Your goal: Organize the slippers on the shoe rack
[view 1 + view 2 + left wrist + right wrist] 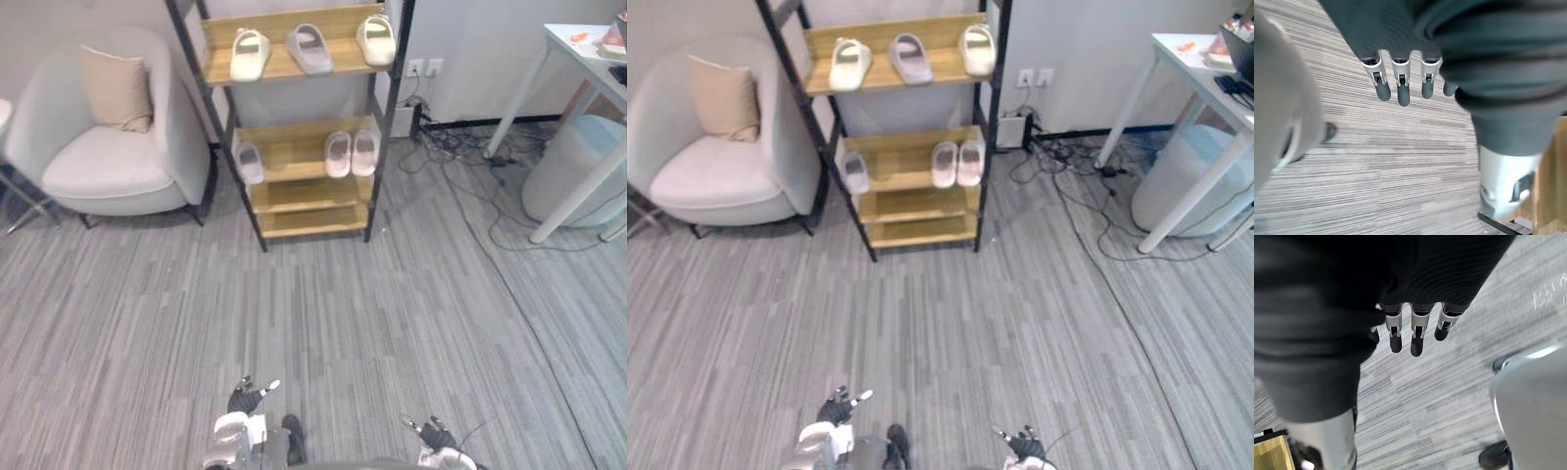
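Office lounge: armchair (108, 147), shoe rack (294, 147), desk (580, 49) (cables (470, 166) trailing).

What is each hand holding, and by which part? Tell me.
Nothing. The left hand and right hand hang open above the floor; the slippers lie on the shoe rack.

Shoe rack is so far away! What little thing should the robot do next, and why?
Probably step toward the shoe rack. The left hand and right hand hang open and empty over the carpet, far from it. One grey slipper lies high up, the other grey slipper lower down, so they need pairing.
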Controlling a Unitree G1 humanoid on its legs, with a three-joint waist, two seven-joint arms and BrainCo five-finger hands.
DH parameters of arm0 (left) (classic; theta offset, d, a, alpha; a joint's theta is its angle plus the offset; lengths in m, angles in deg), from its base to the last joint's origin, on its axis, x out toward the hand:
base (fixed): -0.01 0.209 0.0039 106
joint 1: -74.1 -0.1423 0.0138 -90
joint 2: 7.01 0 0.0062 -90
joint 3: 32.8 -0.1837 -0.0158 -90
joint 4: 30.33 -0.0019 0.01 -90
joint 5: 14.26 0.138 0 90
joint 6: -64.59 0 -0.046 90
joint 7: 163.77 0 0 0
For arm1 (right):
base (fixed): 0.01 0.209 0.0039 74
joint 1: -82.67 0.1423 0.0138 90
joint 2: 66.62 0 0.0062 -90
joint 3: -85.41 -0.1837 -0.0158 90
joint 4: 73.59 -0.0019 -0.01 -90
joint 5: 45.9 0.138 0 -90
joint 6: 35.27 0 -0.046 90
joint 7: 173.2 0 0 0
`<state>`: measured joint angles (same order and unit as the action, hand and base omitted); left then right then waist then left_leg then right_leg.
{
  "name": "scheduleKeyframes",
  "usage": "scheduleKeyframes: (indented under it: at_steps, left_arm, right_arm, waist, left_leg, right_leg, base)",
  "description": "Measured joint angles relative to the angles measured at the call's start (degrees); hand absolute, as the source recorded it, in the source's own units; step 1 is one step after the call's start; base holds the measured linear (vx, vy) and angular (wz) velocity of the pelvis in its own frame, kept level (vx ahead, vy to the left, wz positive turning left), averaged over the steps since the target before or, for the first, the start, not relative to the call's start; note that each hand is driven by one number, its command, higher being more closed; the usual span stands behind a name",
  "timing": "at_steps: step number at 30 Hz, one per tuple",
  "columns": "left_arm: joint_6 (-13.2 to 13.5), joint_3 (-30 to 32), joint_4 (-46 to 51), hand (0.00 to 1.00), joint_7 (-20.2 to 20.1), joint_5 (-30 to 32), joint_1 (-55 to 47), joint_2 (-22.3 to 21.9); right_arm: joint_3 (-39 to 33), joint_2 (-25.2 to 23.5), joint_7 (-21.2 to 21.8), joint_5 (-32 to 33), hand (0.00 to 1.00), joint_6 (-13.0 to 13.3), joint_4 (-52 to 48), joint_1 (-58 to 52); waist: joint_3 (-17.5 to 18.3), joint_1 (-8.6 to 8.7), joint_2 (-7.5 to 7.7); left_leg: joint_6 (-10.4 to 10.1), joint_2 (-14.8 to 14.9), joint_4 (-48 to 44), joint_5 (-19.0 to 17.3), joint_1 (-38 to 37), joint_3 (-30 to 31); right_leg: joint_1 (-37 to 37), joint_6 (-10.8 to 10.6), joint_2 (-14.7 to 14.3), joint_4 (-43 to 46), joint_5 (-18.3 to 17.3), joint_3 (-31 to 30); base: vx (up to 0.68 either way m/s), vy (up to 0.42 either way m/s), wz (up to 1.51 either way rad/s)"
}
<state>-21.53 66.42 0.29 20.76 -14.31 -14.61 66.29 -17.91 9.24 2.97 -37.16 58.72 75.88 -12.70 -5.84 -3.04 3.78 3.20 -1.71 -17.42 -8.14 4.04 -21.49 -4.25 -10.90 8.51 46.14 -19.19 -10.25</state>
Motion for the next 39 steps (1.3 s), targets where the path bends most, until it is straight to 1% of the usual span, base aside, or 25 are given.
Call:
scheduleKeyframes:
  at_steps: [2, 3, 7, 8, 9, 10, 12, 14, 15, 16, 17, 18, 19, 20, 22, 25, 27, 28, 29, 30, 32, 33, 35, 36, 39]
  left_arm:
    - [-0.4, -0.2, -0.7, 0.0, 0.0, 0.0, -0.1, -0.1]
    - [-0.5, -0.8, -1.2, 0.0, 0.1, -0.1, 0.4, 0.0]
    - [-0.6, -1.3, -2.1, 0.0, 0.3, -0.2, 0.5, 0.1]
    - [-0.6, -1.3, -2.2, 0.0, 0.2, -0.2, 0.5, 0.2]
    - [-0.6, -1.4, -2.4, 0.0, 0.2, -0.2, 0.4, 0.6]
    - [-0.4, -1.4, -3.4, 0.0, 0.2, -0.2, 0.3, 1.0]
    - [-0.4, -1.0, -4.4, 0.0, -0.2, -0.2, 1.1, -0.1]
    - [-0.4, 0.8, -4.5, 0.0, -0.2, -0.2, 1.5, -0.6]
    - [-0.4, 1.8, -4.2, 0.0, -0.2, -0.2, 1.5, -0.8]
    - [-0.3, 2.4, -4.1, 0.0, -0.2, -0.2, 1.5, -1.0]
    - [-0.4, 3.7, -3.1, 0.0, -0.2, -0.6, 1.4, -1.4]
    - [-0.4, 4.3, -2.6, 0.0, -0.2, -0.9, 1.2, -1.9]
    - [-0.4, 4.4, -2.2, 0.0, -0.2, -1.0, 1.3, -2.1]
    - [-0.2, 4.7, -0.4, 0.0, -0.2, -1.3, 1.2, -2.4]
    - [0.0, 4.5, 0.2, 0.0, -0.2, -1.3, 1.3, -2.5]
    - [0.5, 4.0, 0.6, 0.0, -0.2, -1.4, 1.3, -2.6]
    - [0.4, 3.8, 0.7, 0.0, -0.2, -1.3, 1.3, -2.6]
    - [0.4, 3.8, 0.6, 0.0, -0.2, -1.3, 1.1, -2.6]
    - [0.4, 3.9, 0.4, 0.0, -0.2, -1.3, 1.0, -2.5]
    - [0.3, 3.8, 0.2, 0.0, -0.1, -1.2, 0.6, -2.2]
    - [0.3, 3.3, 0.2, 0.0, -0.2, -1.2, 0.2, -2.2]
    - [0.2, 2.6, 0.1, 0.0, -0.3, -1.2, 0.2, -2.1]
    - [0.0, 1.9, -0.1, 0.0, -0.3, -1.1, 0.1, -2.1]
    - [-0.4, 0.4, -0.6, 0.0, -0.2, -1.1, -0.1, -1.6]
    - [-0.5, -1.6, -1.8, 0.0, -0.2, -1.2, -0.3, -0.3]
  right_arm:
    - [0.0, 0.0, 0.3, 0.0, 0.0, 0.0, -0.3, -0.1]
    - [0.0, 0.4, 0.4, 0.0, 0.0, 0.0, -0.2, 0.8]
    - [-1.3, 0.6, 0.5, 0.1, 0.0, 0.2, -0.2, 2.1]
    - [-2.1, 0.7, 0.4, 0.1, 0.0, 0.2, -0.1, 2.5]
    - [-2.2, 0.7, 0.4, 0.1, 0.0, 0.2, 0.1, 2.4]
    - [-2.6, 1.4, 0.6, 0.2, 0.0, 0.4, 0.9, 2.1]
    - [-4.8, 3.5, 0.4, 0.1, 0.0, 0.7, 2.1, 3.4]
    - [-6.7, 4.1, 0.4, 0.2, 0.0, 0.6, 2.7, 3.9]
    - [-6.6, 4.0, 0.4, 0.3, 0.0, 0.5, 2.5, 2.7]
    - [-6.0, 3.6, 0.3, 0.4, 0.0, 0.5, 2.3, 2.2]
    - [-4.1, 3.2, 0.4, 0.6, 0.0, 0.5, 1.8, 1.4]
    - [-2.5, 3.2, 0.3, 0.7, 0.0, 0.6, 1.5, 1.2]
    - [-2.0, 3.5, 0.3, 0.7, 0.0, 0.6, 1.4, 1.2]
    - [-0.5, 3.8, 0.3, 0.7, 0.0, 0.5, 1.1, 0.8]
    - [-0.1, 3.5, 0.3, 0.9, 0.0, 0.5, 0.3, 0.5]
    - [-0.1, 2.9, 0.2, 0.9, 0.0, 0.6, -0.6, 0.4]
    - [-0.1, 2.8, 0.2, 0.7, 0.0, 0.5, -0.6, 0.6]
    - [-0.1, 2.8, 0.2, 0.6, 0.0, 0.5, -0.4, 0.6]
    - [-0.1, 2.7, 0.1, 0.3, 0.0, 0.3, -0.1, 0.6]
    - [-0.1, 2.0, 0.1, 0.2, 0.0, 0.1, 0.0, 0.4]
    - [-0.6, 0.9, 0.1, 0.2, 0.0, -0.1, 0.1, 0.1]
    - [-1.9, 0.4, 0.3, 0.1, 0.0, -0.2, 0.1, 0.2]
    - [-2.2, 0.4, 0.4, 0.0, 0.0, -0.3, 0.1, 0.6]
    - [-2.2, 0.4, 0.5, -0.4, 0.0, -0.3, 0.0, 1.1]
    - [-2.2, 0.9, 0.5, -1.8, 0.0, -0.2, 0.1, 2.9]
  waist:
    - [0.1, -0.02, -0.46]
    - [-0.4, -0.08, -1.37]
    - [-1.3, 0.42, -2.71]
    - [-1.4, 0.45, -2.87]
    - [-1.3, 0.88, -2.28]
    - [-1.6, 1.79, -2.24]
    - [-1.6, 1.64, -5.18]
    - [-2.2, 1.7, -5.65]
    - [-2.4, 1.81, -5.56]
    - [-2.6, 2.0, -5.24]
    - [-3.1, 2.66, -4.45]
    - [-3.4, 2.63, -4.17]
    - [-3.5, 2.36, -4.38]
    - [-3.7, 1.34, -4.45]
    - [-3.7, 0.55, -4.29]
    - [-3.7, 0.38, -4.12]
    - [-3.4, -0.18, -4.48]
    - [-3.0, -0.69, -4.76]
    - [-2.2, -0.75, -4.29]
    - [-1.1, -0.33, -2.94]
    - [0.5, -0.43, -1.45]
    - [0.6, -0.44, -1.33]
    - [0.7, -0.69, -1.5]
    - [0.7, -0.68, -1.83]
    - [1.1, -0.78, -3.64]
  left_leg:
    - [0.0, 0.0, 1.7, -0.3, -3.9, 0.4]
    - [0.0, 0.4, 4.8, -0.3, -7.7, 0.7]
    - [0.0, 3.1, 8.9, -0.3, -13.4, 1.8]
    - [0.0, 4.0, 9.4, -0.3, -14.6, 2.2]
    - [-0.9, 3.8, 9.3, -0.7, -15.4, 3.3]
    - [-3.7, 3.9, 9.3, -1.8, -17.2, 5.7]
    - [-5.4, 5.6, 9.5, -0.6, -16.7, 8.3]
    - [-7.4, 5.2, 11.0, 3.3, -18.5, 8.8]
    - [-8.8, 6.0, 6.8, 4.5, -18.3, 8.8]
    - [-8.8, 6.5, 2.1, 4.4, -16.7, 9.0]
    - [-10.6, 8.4, -12.3, 6.2, -10.5, 9.8]
    - [-10.2, 10.7, -22.7, 5.9, -5.5, 9.7]
    - [-10.1, 11.5, -25.9, 5.0, -3.9, 9.4]
    - [-9.0, 13.5, -32.5, 0.7, 1.1, 7.6]
    - [-7.3, 14.2, -30.2, -2.1, 3.5, 3.7]
    - [-6.8, 10.9, -12.4, -3.6, 5.8, -0.2]
    - [-7.3, 7.6, 2.5, -0.6, 5.9, 0.6]
    - [-5.4, 6.5, 5.2, 3.5, 5.5, 2.0]
    - [-4.1, 5.3, 4.8, 4.3, 5.1, 1.5]
    - [-3.3, 3.8, 4.0, 2.7, 4.9, 0.4]
    - [-2.3, 1.8, 4.0, 1.3, 4.3, -1.3]
    - [-1.4, 0.6, 4.8, 0.7, 2.8, -1.4]
    - [-0.8, -0.5, 6.0, 0.3, 0.3, -1.5]
    - [-0.2, -1.0, 8.0, -0.1, -3.5, -1.3]
    - [-0.1, 0.6, 10.2, -0.1, -7.0, -0.5]
  right_leg:
    - [-4.8, 1.2, -0.9, 8.4, -0.7, 0.8]
    - [-7.8, 3.4, -2.0, 9.5, -1.7, 1.9]
    - [-14.9, 7.9, -5.4, -2.1, -2.5, 6.1]
    - [-17.0, 8.7, -7.4, -10.3, 0.8, 6.4]
    - [-16.8, 9.0, -8.1, -18.7, 6.7, 5.7]
    - [-15.2, 11.5, -8.2, -23.6, 16.5, 5.9]
    - [-15.0, 12.9, -9.4, -22.8, 15.4, 6.3]
    - [-14.8, 13.7, -9.3, -20.0, 12.8, 6.6]
    - [-12.5, 14.1, -9.0, -19.4, 10.5, 7.4]
    - [-11.2, 13.8, -8.6, -19.7, 9.5, 8.0]
    - [-8.3, 14.0, -8.0, -20.6, 7.5, 8.8]
    - [-6.8, 14.6, -8.1, -21.3, 6.3, 9.4]
    - [-6.3, 14.8, -8.3, -21.5, 5.8, 9.5]
    - [-4.1, 15.4, -8.4, -21.8, 4.8, 9.6]
    - [-1.7, 15.3, -7.9, -22.7, 3.9, 9.3]
    - [1.4, 14.0, -6.5, -24.1, 1.9, 8.8]
    - [1.6, 12.8, -6.3, -24.0, 0.1, 7.0]
    - [1.9, 12.2, -6.4, -23.0, -1.4, 5.2]
    - [2.4, 10.7, -5.7, -22.3, -2.6, 3.4]
    - [2.9, 9.7, -4.0, -22.5, -3.1, 2.1]
    - [3.0, 9.1, -2.2, -22.8, -3.3, -0.4]
    - [3.7, 8.0, -1.4, -21.9, -2.7, -1.5]
    - [3.7, 6.5, -1.1, -18.5, -1.9, -2.7]
    - [2.9, 5.0, -1.3, -12.3, -0.9, -3.3]
    - [-1.8, 6.5, -3.6, -6.4, -3.8, -2.8]
  base:
    - [0.43, 0.107, -0.03]
    - [0.43, 0.067, -0.07]
    - [0.44, -0.085, 0.14]
    - [0.45, -0.202, 0.23]
    - [0.57, -0.247, 0.44]
    - [0.39, -0.164, 0.3]
    - [0.44, -0.167, 0.05]
    - [0.37, -0.173, 0.08]
    - [0.22, -0.137, 0.32]
    - [0.29, -0.202, 0.62]
    - [0.15, -0.15, 0.57]
    - [0.11, -0.119, 0.47]
    - [0.12, -0.078, 0.09]
    - [0.13, -0.032, -0.17]
    - [0.16, -0.004, -0.19]
    - [0.24, 0.104, -0.05]
    - [0.34, 0.203, -0.39]
    - [0.49, 0.272, -0.59]
    - [0.52, 0.266, -0.55]
    - [0.36, 0.173, -0.3]
    - [0.46, 0.228, -0.17]
    - [0.52, 0.247, -0.09]
    - [0.37, 0.144, -0.04]
    - [0.41, 0.09, -0.13]
    - [0.29, -0.013, -0.24]
